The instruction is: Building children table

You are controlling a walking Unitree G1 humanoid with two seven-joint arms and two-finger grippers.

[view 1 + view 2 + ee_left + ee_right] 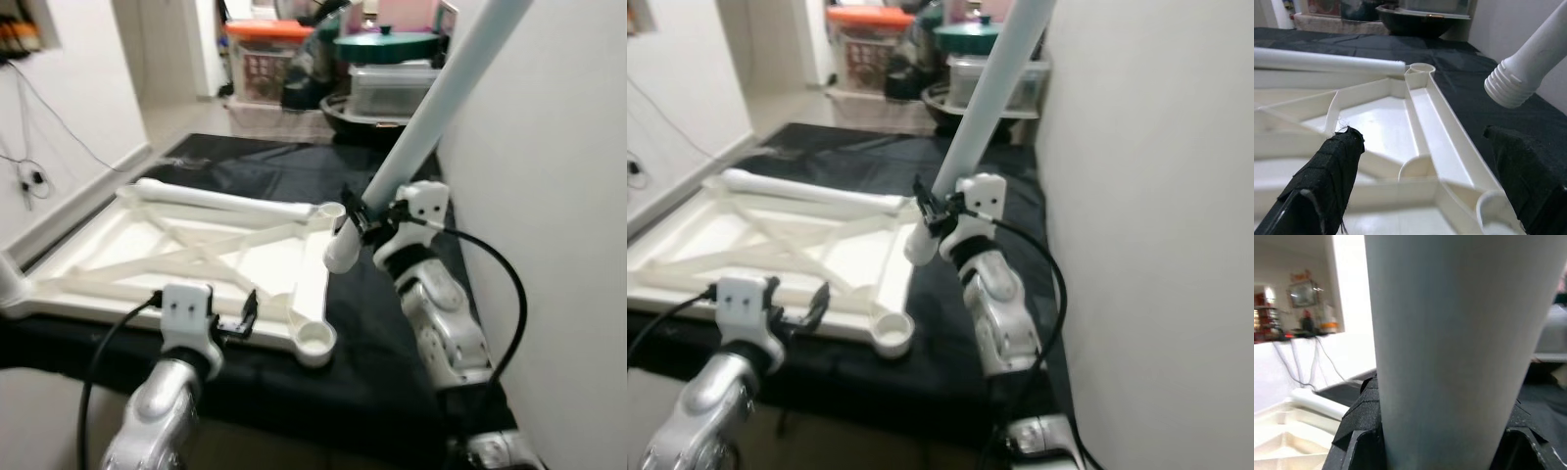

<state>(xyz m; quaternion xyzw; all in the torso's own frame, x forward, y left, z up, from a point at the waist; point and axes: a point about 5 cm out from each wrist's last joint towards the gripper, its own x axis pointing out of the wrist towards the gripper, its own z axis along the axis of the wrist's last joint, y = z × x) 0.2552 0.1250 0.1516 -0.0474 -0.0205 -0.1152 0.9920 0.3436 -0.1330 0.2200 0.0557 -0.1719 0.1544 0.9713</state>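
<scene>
- Left eye view, far left: you have a white wall with dangling cables (34, 176) and a strip of pale floor beside a black sheet (265, 171) that covers the work surface.
- On that sheet lies the upturned white tabletop (196, 259), ribbed underside facing up, with diagonal braces and round sockets at its corners.
- One loose white leg (225, 201) lies flat along the tabletop's far edge, its end next to the far corner socket (331, 210).
- Your left claw (247, 318) sits at the tabletop's near edge, fingers spread wide and holding nothing; the left wrist view looks between the two black fingers (1334, 169) across the ribs.
- The near corner socket (315, 339) is just right of that claw and stands empty.
- Your right claw (361, 223) is clamped on a second white leg (441, 98), held tilted, upper end leaning away to the right.
- That leg's threaded tip (338, 250) hangs just above the tabletop's right rim, between the two corner sockets, not seated in either.
- Behind: stacked plastic storage boxes (265, 64) and a dark green lid (387, 44).
- Far right: a plain white wall (558, 196).
</scene>
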